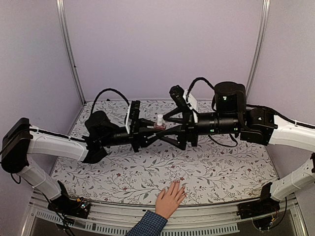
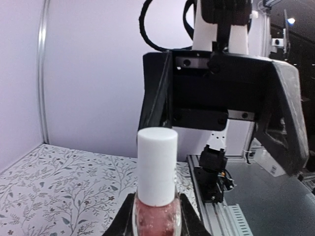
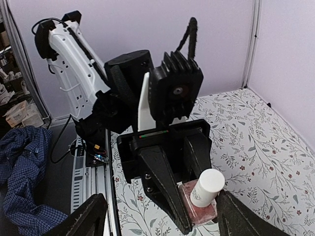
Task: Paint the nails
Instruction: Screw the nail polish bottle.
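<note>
I count one bottle of pink polish with one white cap, one human hand in a blue checked cuff, and my own two pincers.

The nails are too small for me to make out. From overhead I see a whole pale hand spread flat on the flowered table, well below and nearer than both pincers, close to the table's front edge. The arm behind the cuff is cut off by the bottom of that view. The bottle's lower half is also cut off in my left wrist view, and overhead it is partly buried among black fingers.

My left pincer is clamped narrow on the bottle's glass body, one finger on each side, and holds it upright above the table with the cap standing clear of the fingers.

My right pincer faces it head-on and stands wide. Its two fingers sit far apart at the lower corners of its own wrist view (only their tips show), with the cap between them. Neither finger touches the cap, and this pincer holds nothing.

A heap of blue checked cloth lies off the table, in front of its front rail.
</note>
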Controlling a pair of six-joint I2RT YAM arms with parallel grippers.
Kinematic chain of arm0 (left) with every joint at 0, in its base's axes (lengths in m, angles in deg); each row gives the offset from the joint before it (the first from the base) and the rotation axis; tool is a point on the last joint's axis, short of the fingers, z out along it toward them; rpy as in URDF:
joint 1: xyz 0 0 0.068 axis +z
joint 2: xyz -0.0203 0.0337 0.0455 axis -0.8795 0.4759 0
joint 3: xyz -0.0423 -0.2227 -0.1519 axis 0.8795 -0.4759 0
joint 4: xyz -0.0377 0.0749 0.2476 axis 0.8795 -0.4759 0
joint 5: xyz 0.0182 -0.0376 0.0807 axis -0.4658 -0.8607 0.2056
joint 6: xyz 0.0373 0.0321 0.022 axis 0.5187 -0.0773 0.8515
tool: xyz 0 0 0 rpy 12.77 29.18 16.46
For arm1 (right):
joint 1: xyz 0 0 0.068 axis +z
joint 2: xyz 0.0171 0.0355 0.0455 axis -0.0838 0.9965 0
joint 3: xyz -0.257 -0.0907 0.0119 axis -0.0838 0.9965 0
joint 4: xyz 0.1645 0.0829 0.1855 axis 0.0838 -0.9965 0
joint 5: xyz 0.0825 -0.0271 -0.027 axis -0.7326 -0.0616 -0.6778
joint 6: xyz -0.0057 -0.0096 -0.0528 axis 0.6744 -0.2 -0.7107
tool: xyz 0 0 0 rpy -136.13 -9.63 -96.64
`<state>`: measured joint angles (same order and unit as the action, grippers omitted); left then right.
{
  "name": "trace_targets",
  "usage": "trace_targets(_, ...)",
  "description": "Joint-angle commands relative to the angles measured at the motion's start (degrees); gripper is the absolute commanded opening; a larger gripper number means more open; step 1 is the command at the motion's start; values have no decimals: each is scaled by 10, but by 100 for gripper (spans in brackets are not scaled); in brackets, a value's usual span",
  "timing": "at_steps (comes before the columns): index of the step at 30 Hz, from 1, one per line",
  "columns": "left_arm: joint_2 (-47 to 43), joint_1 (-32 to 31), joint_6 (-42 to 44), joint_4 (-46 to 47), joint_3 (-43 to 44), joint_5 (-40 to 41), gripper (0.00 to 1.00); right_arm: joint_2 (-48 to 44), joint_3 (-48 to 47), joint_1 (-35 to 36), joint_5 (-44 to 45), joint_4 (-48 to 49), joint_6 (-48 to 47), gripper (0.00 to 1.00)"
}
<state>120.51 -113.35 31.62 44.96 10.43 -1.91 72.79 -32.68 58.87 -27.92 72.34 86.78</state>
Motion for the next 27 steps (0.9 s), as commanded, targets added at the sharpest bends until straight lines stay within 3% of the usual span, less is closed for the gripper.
trace_targets(1,25,14,-62,79,16,-157,0,-44,8,-3,-66,-6,-51,79)
trace_targets(7,52,13,-104,129,34,-271,0,-55,-1,-5,-135,-35,-98,69)
trace_targets(12,70,-2,-111,130,55,-319,0,-32,-20,-5,-161,-56,-124,63)
trace_targets(17,80,-18,-96,104,76,-335,0,-11,-31,-5,-184,-57,-132,57)
trace_targets(21,75,-18,-84,91,74,-325,0,-1,-36,-5,-193,-57,-133,42)
trace_targets(24,68,-18,-72,80,70,-318,0,-5,-33,-5,-198,-56,-134,38)
trace_targets(27,69,-18,-72,79,71,-319,0,-6,-33,-5,-202,-56,-133,27)
